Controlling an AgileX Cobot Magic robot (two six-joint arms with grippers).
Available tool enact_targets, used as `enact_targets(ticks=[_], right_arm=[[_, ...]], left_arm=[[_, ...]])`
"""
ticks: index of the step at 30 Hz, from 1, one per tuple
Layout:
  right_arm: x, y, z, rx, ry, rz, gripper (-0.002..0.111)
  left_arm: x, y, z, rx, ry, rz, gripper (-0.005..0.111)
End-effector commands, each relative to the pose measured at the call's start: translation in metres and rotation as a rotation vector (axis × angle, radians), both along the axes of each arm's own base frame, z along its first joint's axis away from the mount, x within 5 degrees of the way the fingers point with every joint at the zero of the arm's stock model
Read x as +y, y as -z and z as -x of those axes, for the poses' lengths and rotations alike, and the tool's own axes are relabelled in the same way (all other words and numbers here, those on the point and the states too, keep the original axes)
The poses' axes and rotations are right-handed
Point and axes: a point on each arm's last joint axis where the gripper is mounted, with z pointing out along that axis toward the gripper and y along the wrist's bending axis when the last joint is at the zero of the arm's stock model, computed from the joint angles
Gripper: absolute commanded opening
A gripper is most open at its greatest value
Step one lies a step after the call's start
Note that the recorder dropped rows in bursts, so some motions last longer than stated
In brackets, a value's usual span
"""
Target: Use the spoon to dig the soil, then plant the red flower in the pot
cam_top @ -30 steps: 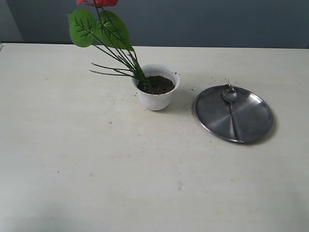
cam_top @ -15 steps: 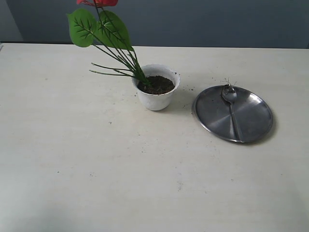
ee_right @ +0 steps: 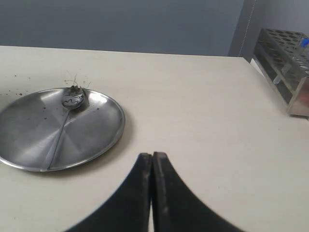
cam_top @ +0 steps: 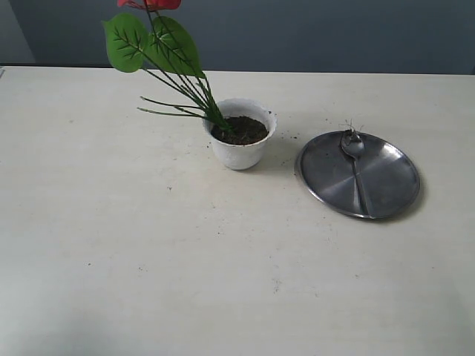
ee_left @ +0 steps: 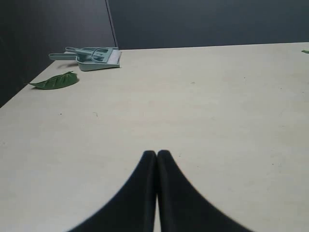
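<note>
Partly, the red flower [cam_top: 174,44] is cut off.

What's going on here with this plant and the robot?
Nothing is being handled right now. The red flower stands with its stems in the soil of the white pot. The spoon lies on the steel plate beside the pot, crumbs on its head. The left hand and right hand are both shut and hold nothing.
</note>
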Motion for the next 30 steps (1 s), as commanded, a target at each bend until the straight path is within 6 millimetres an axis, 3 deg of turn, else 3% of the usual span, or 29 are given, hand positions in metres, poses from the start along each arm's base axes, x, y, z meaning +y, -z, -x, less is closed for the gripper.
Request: enact_targets(ticks=[1, 26, 30], right_arm=[[-0.0003, 0.0005, -0.0002, -0.009, 0.003, 0.006, 0.000], [-0.0003, 0.0005, -0.0002, -0.009, 0.003, 0.006, 0.000], [-0.0003, 0.0005, -0.0002, -0.009, 0.003, 0.006, 0.000]], left_arm=[[-0.0018, 0.0000, -0.0006, -0.017, 0.034, 0.003, 0.000], [-0.0054, 0.0004, -0.0013, 0.003, 0.132, -0.059, 0.000], [-0.0063, -0.0043, -0.0026, -0.065, 0.127, -0.007, 0.000]])
